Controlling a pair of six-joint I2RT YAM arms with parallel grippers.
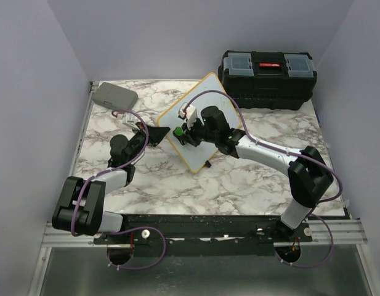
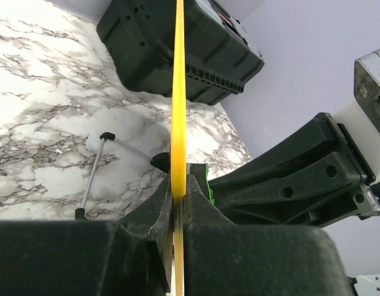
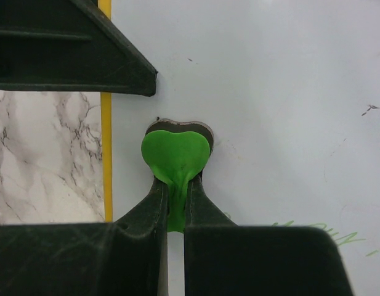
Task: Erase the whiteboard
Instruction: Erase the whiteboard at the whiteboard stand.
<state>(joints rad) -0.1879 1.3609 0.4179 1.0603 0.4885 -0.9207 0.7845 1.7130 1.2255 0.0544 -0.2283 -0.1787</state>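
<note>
The left claw (image 2: 179, 213) is clamped on the yellow frame (image 2: 179, 92) of the whiteboard (image 1: 205, 98), its two fingers pinching the rim from front and back. This looks like a bracing grip, meant to stop the board sliding on the marble bench (image 1: 239, 179) once wiping pressure comes on. Just beside it, on the board's white face, the right claw (image 3: 176, 191) is closed tight on the stem of a green eraser (image 3: 176, 154). The eraser's heart-shaped pad juts out ahead of the fingertips and seems pressed flat to the surface, so the pad rather than the fingers does the rubbing. Faint green writing (image 3: 325, 237) lies behind and to the right of that claw, so most of the wiping appears not yet done. A black toolbox (image 1: 266, 77) sits well beyond both claws.
</note>
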